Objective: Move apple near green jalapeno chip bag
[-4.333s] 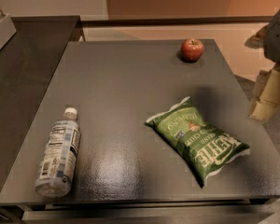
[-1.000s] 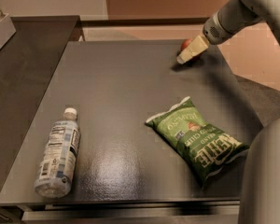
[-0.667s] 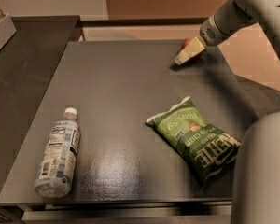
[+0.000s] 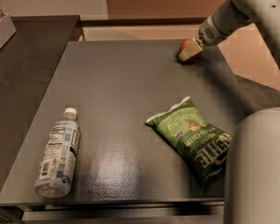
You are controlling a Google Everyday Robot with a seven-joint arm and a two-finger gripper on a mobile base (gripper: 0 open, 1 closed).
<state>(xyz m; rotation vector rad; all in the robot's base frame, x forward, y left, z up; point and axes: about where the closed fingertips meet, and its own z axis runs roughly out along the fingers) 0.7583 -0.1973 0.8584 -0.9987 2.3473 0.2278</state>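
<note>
The small red apple [image 4: 185,45] sits at the far right of the dark table [image 4: 126,83]. My gripper [image 4: 190,53] reaches in from the upper right and is right at the apple, covering most of it; only the apple's upper left and lower right edges show. The green jalapeno chip bag [image 4: 192,138] lies flat at the near right of the table, well in front of the apple and apart from it.
A clear plastic water bottle [image 4: 59,153] lies on its side at the near left. A dark counter [image 4: 23,55] adjoins the table on the left. My arm's large pale body [image 4: 259,167] fills the near right corner.
My arm has swung in from the right edge to the apple. Over the last second the gripper has stayed at the apple, shifting only slightly. Bag and bottle have not moved.
</note>
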